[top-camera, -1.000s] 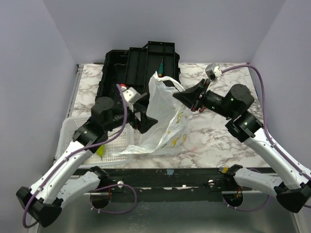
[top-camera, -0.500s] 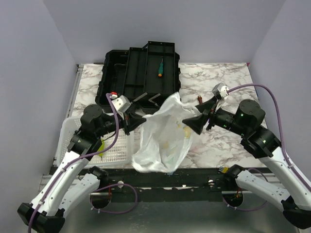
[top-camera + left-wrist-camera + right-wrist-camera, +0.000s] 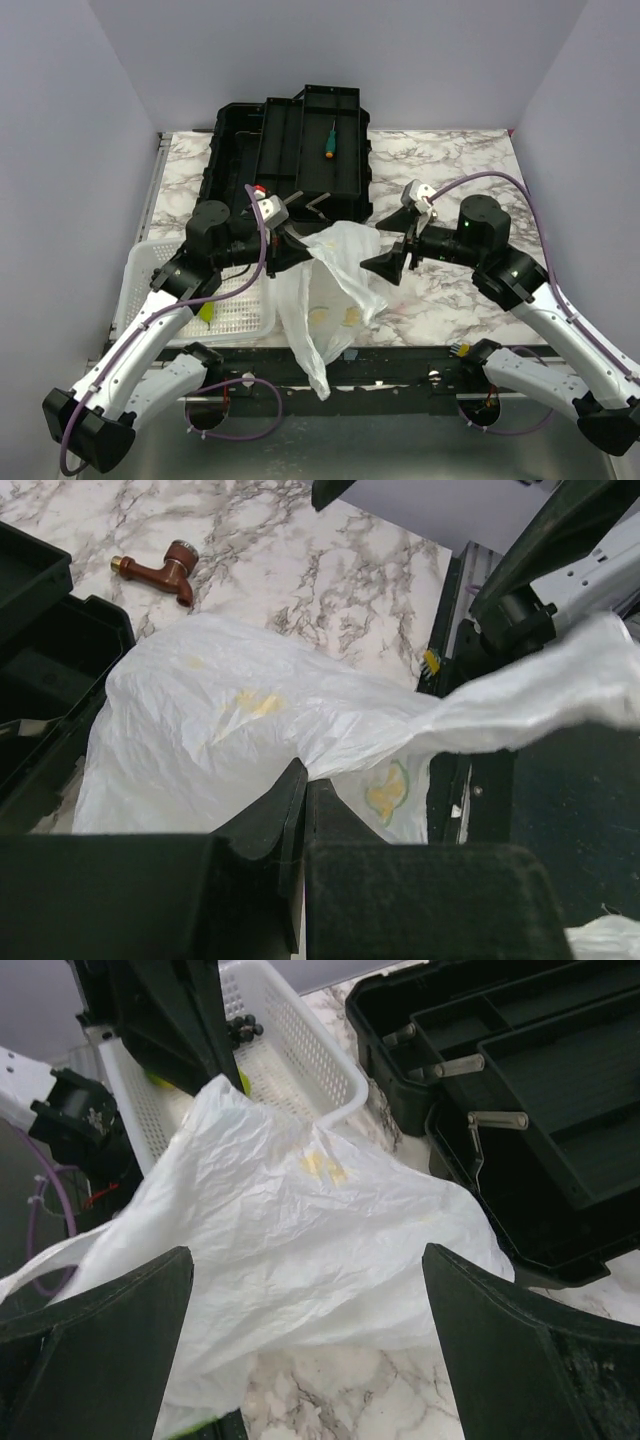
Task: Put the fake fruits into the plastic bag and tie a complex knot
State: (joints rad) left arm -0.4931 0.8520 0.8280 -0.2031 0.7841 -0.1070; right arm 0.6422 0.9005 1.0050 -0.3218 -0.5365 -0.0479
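On white marble-pattern table (image 3: pixel 450 165), at 6 o'clock: thin crinkly translucent white plastic bag (image 3: pixel 335 290), tail hanging over near edge. Left gripper (image 3: pixel 303 785) pinched together on bag's 10 o'clock corner. Right gripper (image 3: pixel 310 1305) at bag's 3 o'clock, fingers wide apart, gripping nothing.

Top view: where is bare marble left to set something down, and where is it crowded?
Largest free patch: back right of the table, bordered by the toolbox and the table's right edge. A narrower strip lies left of the toolbox. Crowded: front centre, where basket, bag, left end effector and right end effector bunch together.
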